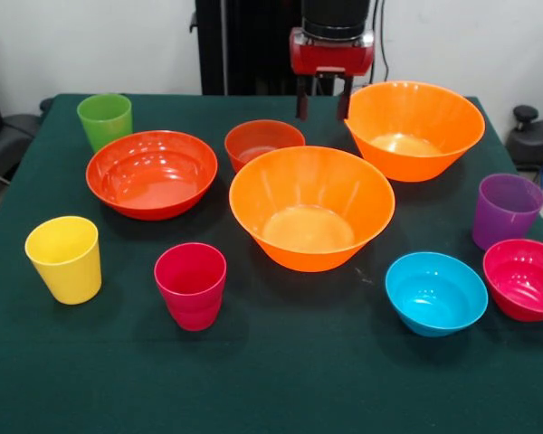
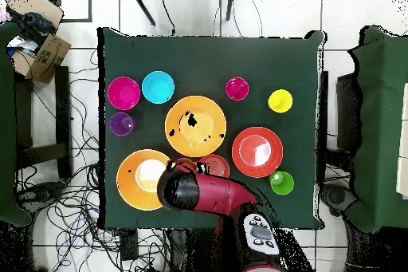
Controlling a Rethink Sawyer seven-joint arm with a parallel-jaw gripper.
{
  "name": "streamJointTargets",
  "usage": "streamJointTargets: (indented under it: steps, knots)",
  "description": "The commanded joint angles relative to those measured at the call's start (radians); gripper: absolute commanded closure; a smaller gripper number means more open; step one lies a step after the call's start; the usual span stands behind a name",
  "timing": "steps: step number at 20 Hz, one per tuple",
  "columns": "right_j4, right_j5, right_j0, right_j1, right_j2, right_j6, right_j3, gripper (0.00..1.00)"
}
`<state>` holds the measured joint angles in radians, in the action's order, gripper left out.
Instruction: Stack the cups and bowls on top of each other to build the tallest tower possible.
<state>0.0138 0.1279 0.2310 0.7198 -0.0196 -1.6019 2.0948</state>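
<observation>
My gripper (image 1: 323, 107) hangs open and empty at the table's far side, above the gap between the small red-orange bowl (image 1: 263, 143) and one large orange bowl (image 1: 414, 129). The other large orange bowl (image 1: 311, 206) stands in the middle. The wide red-orange bowl (image 1: 151, 174) is to its left. The blue bowl (image 1: 435, 292) and magenta bowl (image 1: 527, 278) are near right. The green cup (image 1: 104, 119), yellow cup (image 1: 64, 258), crimson-pink cup (image 1: 191, 284) and purple cup (image 1: 506, 210) stand upright. Every piece stands alone; no tower shows.
Everything rests on a dark green cloth-covered table (image 1: 281, 380). In the overhead view my red arm (image 2: 215, 193) covers part of the small red-orange bowl (image 2: 217, 163). Cables and boxes lie on the floor around the table.
</observation>
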Motion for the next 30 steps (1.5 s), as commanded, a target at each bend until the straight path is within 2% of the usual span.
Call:
streamJointTargets:
  steps: [1,7,23,30]
  knots:
    - [0.070,-0.064,0.024,-0.058,-0.114,-0.081,-0.066,0.00]
    - [0.095,-0.065,0.043,-0.052,-0.131,-0.080,-0.055,0.00]
    - [0.133,-0.089,0.035,-0.070,-0.115,-0.104,-0.067,0.00]
    - [0.153,-0.088,-0.001,-0.098,-0.050,-0.102,-0.095,0.00]
